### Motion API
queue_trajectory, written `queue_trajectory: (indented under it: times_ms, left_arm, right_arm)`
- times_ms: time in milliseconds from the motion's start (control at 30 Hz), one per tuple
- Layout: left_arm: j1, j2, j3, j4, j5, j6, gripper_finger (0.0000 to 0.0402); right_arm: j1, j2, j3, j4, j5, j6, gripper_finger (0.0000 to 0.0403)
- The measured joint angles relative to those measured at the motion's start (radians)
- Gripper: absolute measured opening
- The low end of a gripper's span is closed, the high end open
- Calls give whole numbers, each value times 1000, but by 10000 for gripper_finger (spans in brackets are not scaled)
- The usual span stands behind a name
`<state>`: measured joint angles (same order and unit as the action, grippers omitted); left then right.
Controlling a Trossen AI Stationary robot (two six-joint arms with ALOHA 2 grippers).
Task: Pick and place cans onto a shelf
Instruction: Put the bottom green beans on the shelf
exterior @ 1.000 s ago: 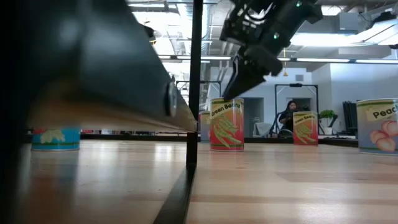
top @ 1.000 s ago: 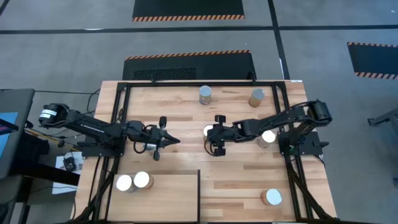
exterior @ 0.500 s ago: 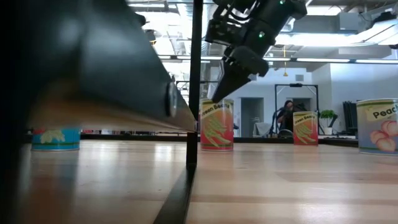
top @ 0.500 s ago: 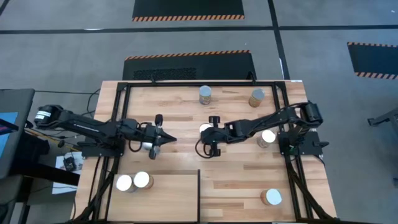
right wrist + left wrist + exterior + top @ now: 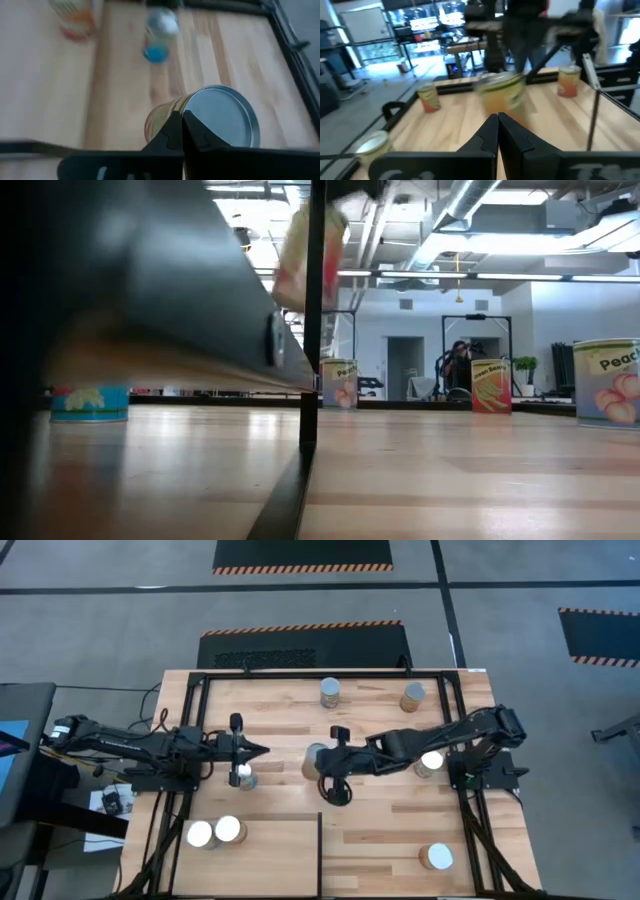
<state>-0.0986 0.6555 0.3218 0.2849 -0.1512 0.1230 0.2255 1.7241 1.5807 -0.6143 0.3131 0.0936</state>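
My right gripper (image 5: 322,764) hangs above the middle of the table, shut on a can with a green and orange label (image 5: 313,761), which shows blurred and high up in the low view (image 5: 310,255). My left gripper (image 5: 262,751) is shut and empty. It points level toward the table's right, left of the held can and just beyond a bluish can (image 5: 243,776). The shelf (image 5: 265,860) is the pale panel at the near edge. Two white-topped cans (image 5: 200,833) (image 5: 229,830) stand at its far left corner. My right gripper (image 5: 182,120) has the can by its top rim (image 5: 190,100), where the silvery lid's edge meets the side wall. The fingers (image 5: 170,135) nearly meet there. They come from the table's right, slanting down. The can is lifted clear and tilted, lid toward the gripper.
Other cans stand on the tabletop: two at the far edge (image 5: 330,693) (image 5: 413,697), one by the right arm's base (image 5: 432,762) and one near the front right corner (image 5: 437,857). A black frame (image 5: 200,680) borders the table.
My right gripper has taken hold of the can. The can first slid a little toward the table's left, then rose clear of the table and tipped over at a slant. My left gripper has drawn back toward the table's left edge.
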Motion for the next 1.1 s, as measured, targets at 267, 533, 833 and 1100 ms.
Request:
queue_trajectory:
  times_ms: [267, 533, 833, 1100]
  left_arm:
    - [0, -26, 0, -69, -94, 15, 0]
    - [0, -23, 0, -102, -97, -19, 0]
    - [0, -14, 0, -94, -98, 14, 0]
    - [0, -14, 0, -94, -98, 14, 0]
  right_arm:
    - [93, 4, 39, 192, 3, 56, 3]
    - [157, 170, 113, 287, -1, 51, 3]
    - [162, 412, 373, 192, -1, -30, 3]
    - [150, 553, 543, 99, -43, -66, 3]
